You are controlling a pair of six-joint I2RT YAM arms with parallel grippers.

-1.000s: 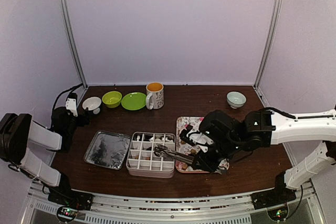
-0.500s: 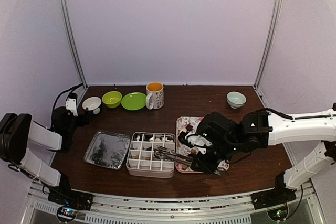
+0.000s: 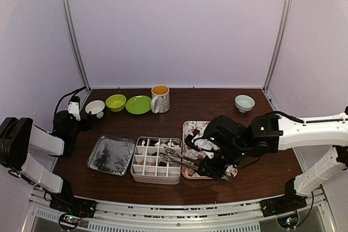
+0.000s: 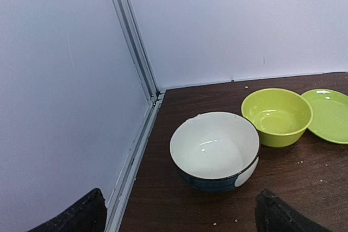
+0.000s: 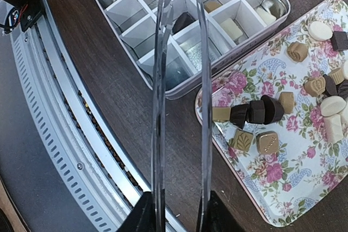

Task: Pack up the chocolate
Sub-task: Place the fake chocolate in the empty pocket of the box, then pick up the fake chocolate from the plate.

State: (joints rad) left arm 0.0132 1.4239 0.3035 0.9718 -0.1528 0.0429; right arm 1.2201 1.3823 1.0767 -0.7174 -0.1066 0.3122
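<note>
My right gripper [image 5: 179, 217] is shut on the handle end of thin metal tongs [image 5: 159, 80]. The tongs' two arms stand apart, with their tips over the white divided box [image 5: 179, 88]. A dark chocolate [image 5: 182, 23] lies in a compartment between the tips, and cream pieces [image 5: 231, 28] lie in the far compartments. Several more dark, tan and cream chocolates [image 5: 261, 110] lie on the pink floral tray [image 5: 283, 177] to the right of the box. In the top view the right gripper [image 3: 211, 162] hovers over the tray's left edge. My left gripper [image 4: 179, 226] is open and empty at the far left.
A white-and-blue bowl [image 4: 215, 150], a green bowl [image 4: 276, 115] and a green plate [image 4: 329, 115] stand in front of the left gripper. A mug [image 3: 160, 98], a pale bowl [image 3: 244, 102] and a metal lid [image 3: 111, 155] are also on the table. The table's front rail [image 5: 70, 134] runs in front of the tongs.
The right gripper has opened slightly, and the tongs' tips now look more spread apart. The left arm has not moved.
</note>
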